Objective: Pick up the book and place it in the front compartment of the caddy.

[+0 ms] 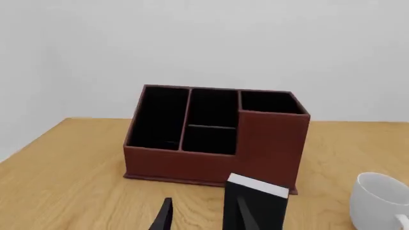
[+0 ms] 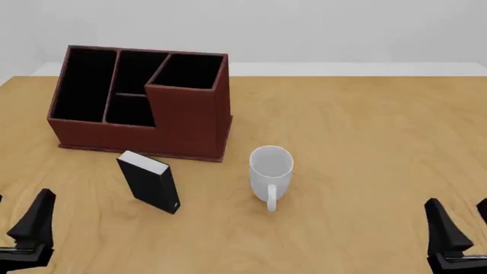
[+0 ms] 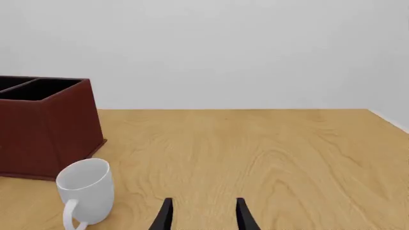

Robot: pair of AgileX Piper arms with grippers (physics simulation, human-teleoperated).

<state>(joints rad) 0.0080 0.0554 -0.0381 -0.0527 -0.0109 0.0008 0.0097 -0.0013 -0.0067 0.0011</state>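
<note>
The book point(image 2: 148, 182), a black hardcover with white page edges, stands upright on the table just in front of the caddy point(image 2: 186, 123); the left wrist view shows the book point(image 1: 259, 206) close ahead. The caddy point(image 1: 271, 143) is red-brown with black cells. Its front compartment point(image 2: 131, 112) is the small low cell in the middle column, also visible as the front compartment point(image 1: 210, 139) in the left wrist view. My left gripper point(image 1: 203, 218) is open and empty, short of the book. In the front view the left gripper point(image 2: 23, 198) sits at the near left edge. My right gripper point(image 3: 203, 215) is open and empty; in the front view the right gripper point(image 2: 458, 202) is at the near right.
A white mug point(image 2: 271, 171) stands upright to the right of the book, handle toward me; the wrist views also show the mug point(image 3: 86, 191) and the mug point(image 1: 380, 201). A pale wall rises behind the table point(image 2: 357, 131).
</note>
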